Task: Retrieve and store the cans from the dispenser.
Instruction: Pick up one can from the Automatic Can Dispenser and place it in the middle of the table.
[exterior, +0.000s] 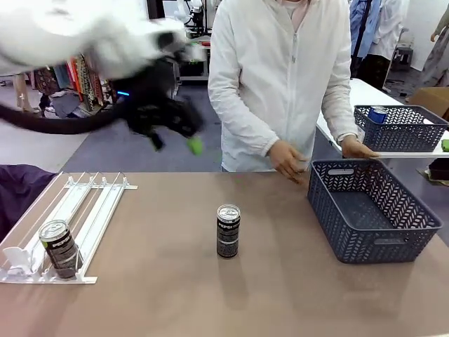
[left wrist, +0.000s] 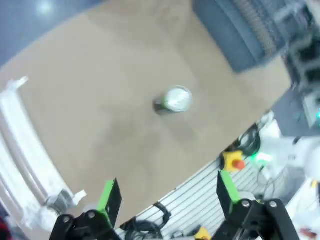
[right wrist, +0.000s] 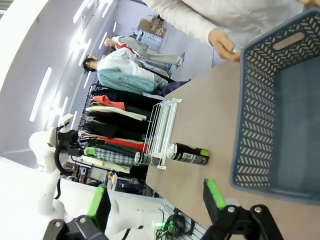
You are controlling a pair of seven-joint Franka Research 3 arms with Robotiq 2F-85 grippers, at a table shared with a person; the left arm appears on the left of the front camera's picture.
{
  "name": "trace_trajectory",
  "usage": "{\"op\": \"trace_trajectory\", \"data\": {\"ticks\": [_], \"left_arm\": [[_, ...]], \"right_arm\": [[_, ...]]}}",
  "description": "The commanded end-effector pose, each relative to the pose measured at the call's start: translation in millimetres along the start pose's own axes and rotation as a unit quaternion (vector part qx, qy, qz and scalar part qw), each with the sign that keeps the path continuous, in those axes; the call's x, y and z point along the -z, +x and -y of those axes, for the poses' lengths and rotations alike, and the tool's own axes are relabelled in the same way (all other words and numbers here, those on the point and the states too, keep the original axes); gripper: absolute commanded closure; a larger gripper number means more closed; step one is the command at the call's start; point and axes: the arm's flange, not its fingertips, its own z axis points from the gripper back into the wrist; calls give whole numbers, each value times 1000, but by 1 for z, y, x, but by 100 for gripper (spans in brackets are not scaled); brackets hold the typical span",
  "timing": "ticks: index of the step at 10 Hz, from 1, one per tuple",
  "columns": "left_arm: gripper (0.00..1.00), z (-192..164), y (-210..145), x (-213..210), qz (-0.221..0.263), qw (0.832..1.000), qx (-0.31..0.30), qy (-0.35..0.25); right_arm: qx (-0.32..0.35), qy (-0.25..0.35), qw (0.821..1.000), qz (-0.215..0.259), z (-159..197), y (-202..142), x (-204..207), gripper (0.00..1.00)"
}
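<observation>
A dark can [exterior: 228,230] stands upright alone in the middle of the table; from above its silver top [left wrist: 175,99] shows. A second dark can [exterior: 59,248] stands at the low near end of the white dispenser [exterior: 84,210] on the left. My left gripper [exterior: 177,142] is blurred, high above the table's far left. It [left wrist: 168,196] is open and empty, well above the middle can. My right gripper [right wrist: 156,199] is open and empty too. Beyond it the can [right wrist: 189,153] lies between the dispenser [right wrist: 162,127] and the basket.
An empty dark grey lattice basket [exterior: 414,242] sits on the table's right side [right wrist: 250,125]. A person in a white jacket stands at the far edge, one hand [exterior: 287,160] over the table, the other on the basket's rim. Another basket [exterior: 414,137] with a blue can stands on a table behind.
</observation>
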Motion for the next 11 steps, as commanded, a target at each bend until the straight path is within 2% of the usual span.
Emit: {"op": "trace_trajectory", "data": {"ticks": [1,2,3,4,5,6,7,8,9,11], "left_arm": [[0,-103,-53,-40,93,983,-159,-9],[0,-153,-81,-60,115,967,-221,-49],[0,-209,-105,-66,122,935,-326,-61],[0,-259,-124,-61,120,909,-382,-117],[0,-288,-142,-55,122,897,-394,-160],[0,-313,-157,-43,154,884,-365,-247],[0,-322,-168,-33,189,865,-358,-296],[0,-329,-171,-25,214,851,-360,-318],[0,-326,-177,-48,159,873,-404,-221],[0,-326,-177,-48,159,873,-404,-221]], "right_arm": [[-3,11,1000,10,-4,4,2,0],[-3,11,1000,10,-4,4,2,0],[-3,11,1000,10,-4,4,2,0],[-3,11,1000,10,-4,4,2,0],[-3,11,1000,10,-4,4,2,0],[-3,11,1000,10,-4,4,2,0],[-3,11,1000,10,-4,4,2,0],[-3,11,1000,10,-4,4,2,0],[-3,11,1000,10,-4,4,2,0],[-3,11,1000,10,-4,4,2,0]]}}
